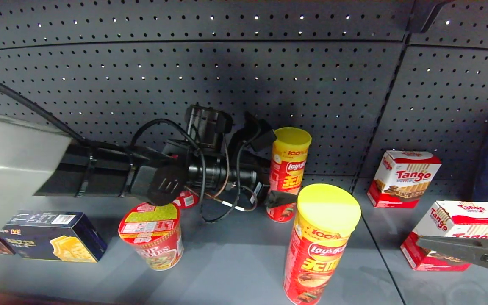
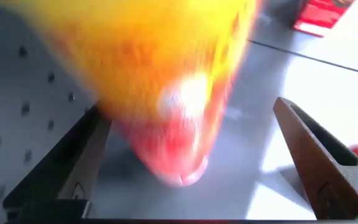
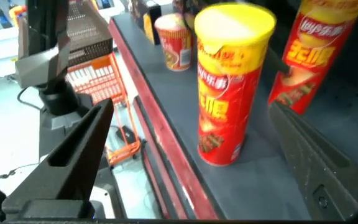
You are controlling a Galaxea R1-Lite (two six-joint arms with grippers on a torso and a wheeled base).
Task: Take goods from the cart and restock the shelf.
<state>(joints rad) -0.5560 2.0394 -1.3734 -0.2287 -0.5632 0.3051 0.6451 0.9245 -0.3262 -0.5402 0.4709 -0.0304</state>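
Straddling the rear chip can (image 1: 290,156), spread left gripper (image 2: 189,109) points rightward.

The grey shelf (image 1: 235,254) in front of me has a pegboard back wall. At its near left lies a dark blue cracker box (image 1: 51,236), and just right of that stands a cup of noodles (image 1: 153,237). One yellow-lidded chip can (image 1: 321,248) stands near the front at the middle, a second chip can (image 1: 288,169) farther back. On the right section sit two red-and-white wafer boxes, one far (image 1: 403,178) and one near (image 1: 456,233).
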